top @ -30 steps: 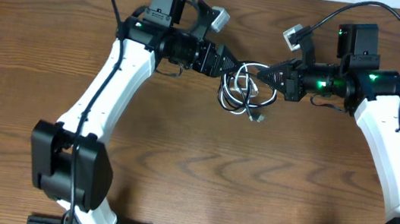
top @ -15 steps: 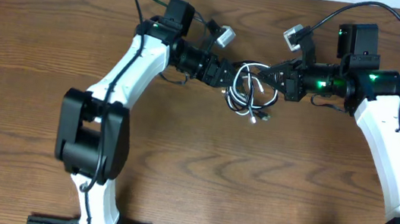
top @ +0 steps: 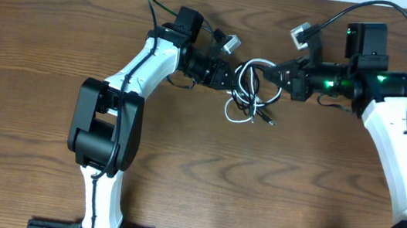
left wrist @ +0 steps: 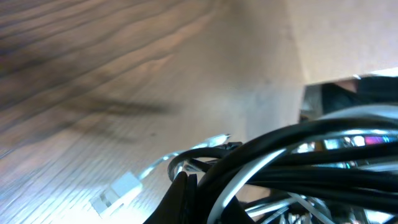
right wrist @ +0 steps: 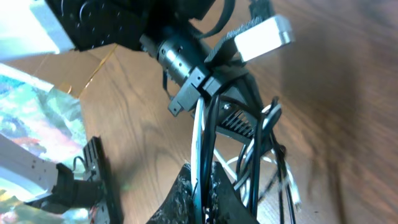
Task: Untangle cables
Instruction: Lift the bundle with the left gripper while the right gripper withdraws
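Left arm (top: pixel 143 68) swung inward over past second. Its elbow block (top: pixel 104 129) drawn from far behind to much nearer left gripper (top: pixel 233 77). Left gripper eased slightly toward right gripper (top: pixel 274 70), pressed closer into cables (top: pixel 251 90). Right gripper stayed nearly still. White loop (top: pixel 231 114) spread wider below left gripper.

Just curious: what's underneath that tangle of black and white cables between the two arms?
Only bare wooden table shows beneath the cables. The left pincer and right pincer hide the spots under them.
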Controlling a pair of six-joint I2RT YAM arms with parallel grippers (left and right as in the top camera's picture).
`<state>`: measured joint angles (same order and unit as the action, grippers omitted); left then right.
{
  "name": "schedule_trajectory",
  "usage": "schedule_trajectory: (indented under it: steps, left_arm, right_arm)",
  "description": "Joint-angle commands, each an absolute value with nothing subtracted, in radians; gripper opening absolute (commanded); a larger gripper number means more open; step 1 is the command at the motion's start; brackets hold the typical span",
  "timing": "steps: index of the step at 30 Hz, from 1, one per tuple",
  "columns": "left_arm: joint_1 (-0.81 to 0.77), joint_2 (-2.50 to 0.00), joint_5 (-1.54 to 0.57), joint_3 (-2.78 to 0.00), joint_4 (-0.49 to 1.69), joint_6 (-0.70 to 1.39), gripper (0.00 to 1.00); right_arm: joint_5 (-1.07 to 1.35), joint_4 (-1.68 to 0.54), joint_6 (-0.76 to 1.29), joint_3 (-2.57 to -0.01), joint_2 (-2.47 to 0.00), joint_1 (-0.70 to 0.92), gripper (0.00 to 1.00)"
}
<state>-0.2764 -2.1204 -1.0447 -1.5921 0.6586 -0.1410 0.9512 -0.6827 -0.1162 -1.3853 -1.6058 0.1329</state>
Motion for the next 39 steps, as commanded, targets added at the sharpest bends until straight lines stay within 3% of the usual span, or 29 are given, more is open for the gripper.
schedule_trajectory:
  steps: [1, 12, 17, 19, 23, 25, 33, 39]
  left_arm:
    - [-0.263, -2.119, -0.825, -1.607, 0.661, -0.025, 0.08]
    - [-0.257, -2.119, -0.57, -1.607, 0.67, 0.096, 0.07]
    - [-0.257, -2.106, -0.529, -1.608, 0.668, 0.095, 0.07]
    - [-0.257, -2.085, -0.529, -1.613, 0.667, 0.091, 0.07]
    - [-0.259, -1.998, -0.53, -1.615, 0.648, 0.092, 0.07]
    - [-0.259, -1.936, -0.53, -1.615, 0.642, 0.112, 0.07]
    - [-0.259, -1.769, -0.531, -1.615, 0.65, 0.235, 0.07]
    - [-0.259, -1.747, -0.541, -1.615, 0.672, 0.261, 0.08]
  right_arm:
    - [1.036, -0.633, -0.017, -1.394, -1.573, 0.068, 0.01]
    - [0.998, -0.415, 0.427, -1.393, -1.53, -0.232, 0.01]
    - [0.945, -0.492, 0.378, -1.393, -1.53, -0.236, 0.01]
    - [0.916, -0.543, 0.332, -1.393, -1.53, -0.208, 0.09]
    - [0.809, -0.619, 0.278, -1.393, -1.532, -0.117, 0.53]
    - [0.771, -0.621, 0.279, -1.393, -1.533, -0.056, 0.61]
    - [0.458, -0.613, 0.435, -1.393, -1.547, 0.165, 0.65]
    - [0.432, -0.538, 0.48, -1.393, -1.597, 0.257, 0.65]
